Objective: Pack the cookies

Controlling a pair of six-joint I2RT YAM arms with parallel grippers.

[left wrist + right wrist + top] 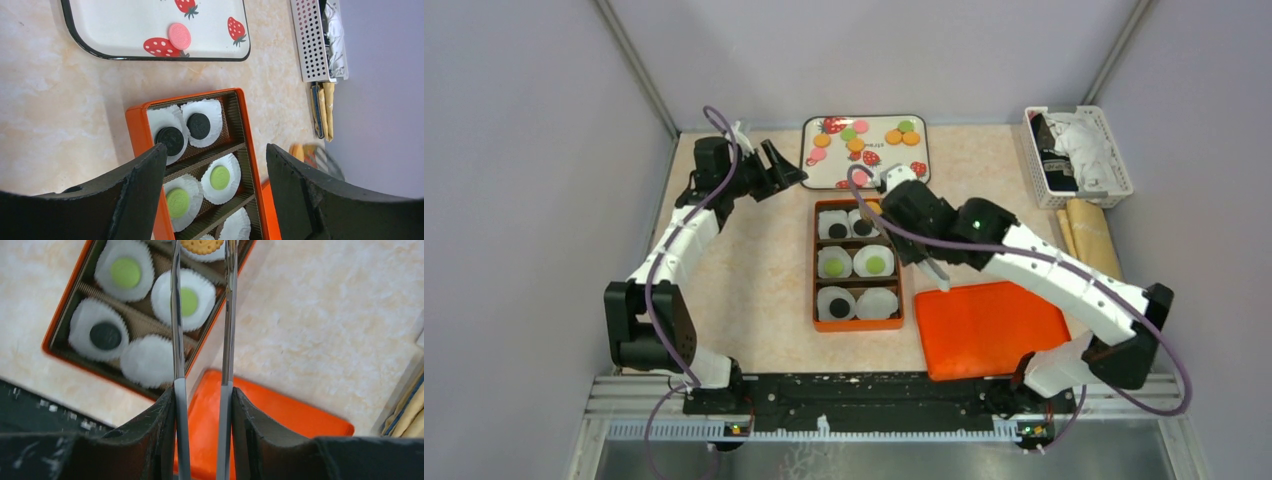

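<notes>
Up between right gripper's (202, 395) tongs (176, 315), cookie (202, 245)

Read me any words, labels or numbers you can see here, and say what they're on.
No text can be read.
Strawberry tray: a tiny dark print line near its middle, too small to read.
Pink cookie: embossed pattern, too blurred to read.

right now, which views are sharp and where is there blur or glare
Top external: evenly lit, sharp, only soft shadows on the table. Left wrist: box and tray crisp, the open left gripper dark and soft up close. Right wrist: tongs shine with streaky reflections, the right gripper holding them is blurred, box slightly soft.
</notes>
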